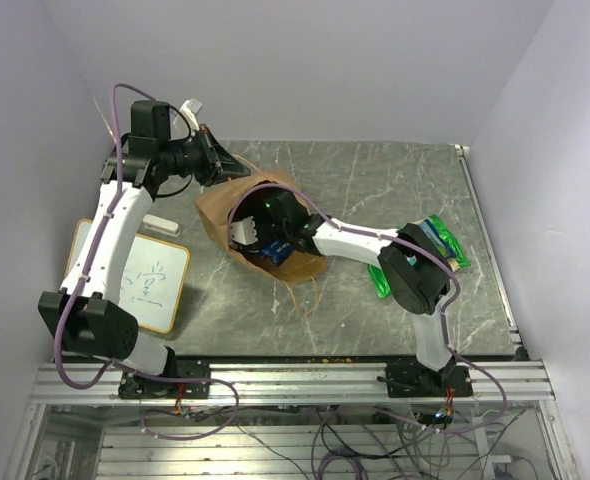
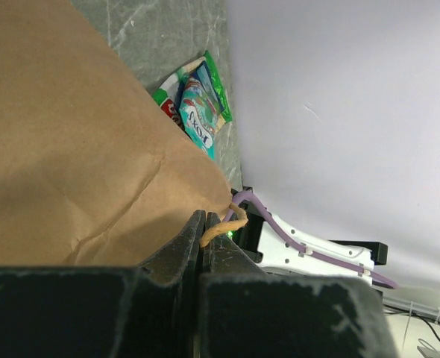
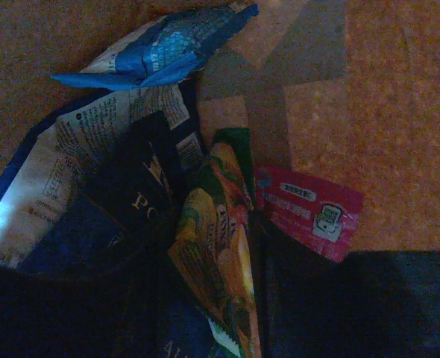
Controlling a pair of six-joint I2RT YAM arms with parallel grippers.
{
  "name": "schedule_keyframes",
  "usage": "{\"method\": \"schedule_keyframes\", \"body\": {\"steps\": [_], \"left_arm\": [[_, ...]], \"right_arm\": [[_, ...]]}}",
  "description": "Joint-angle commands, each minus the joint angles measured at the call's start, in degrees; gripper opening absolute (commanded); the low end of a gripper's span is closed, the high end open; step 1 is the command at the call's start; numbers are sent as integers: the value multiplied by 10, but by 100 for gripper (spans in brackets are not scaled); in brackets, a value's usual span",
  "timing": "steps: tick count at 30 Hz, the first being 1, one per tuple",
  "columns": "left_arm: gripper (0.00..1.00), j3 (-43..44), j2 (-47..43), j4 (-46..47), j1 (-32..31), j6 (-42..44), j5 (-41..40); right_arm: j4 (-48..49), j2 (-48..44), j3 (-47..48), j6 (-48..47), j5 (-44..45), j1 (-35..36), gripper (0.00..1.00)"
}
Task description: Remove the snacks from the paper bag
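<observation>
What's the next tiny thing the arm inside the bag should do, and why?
Probably close the right gripper on the yellow-green packet. That packet lies right between its fingers inside the paper bag. It is too dark to tell whether they pinch it yet. The left gripper is shut on the bag's handle, so the bag seems steadied for a grasp.

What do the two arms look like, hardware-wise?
They match: left arm and right arm have white link shells and black joint housings, with a lavender cable routed along each. The left gripper is black and scuffed. Both bases are bolted to an aluminium rail.
</observation>
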Motion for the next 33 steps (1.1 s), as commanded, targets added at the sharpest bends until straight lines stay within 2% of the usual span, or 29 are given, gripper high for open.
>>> {"method": "schedule_keyframes", "body": {"steps": [1,15,33], "left_arm": [[7,-3,-13,6,-1,5,2],[7,4,-15,6,-1,-3,-26],[7,14,4,19,1,-13,-28]], "right_arm": [[6,19,19,-14,3,-6,37],[17,-19,6,-26,-24,-9,0],[19,-80,1,29,-54,-11,0]]}}
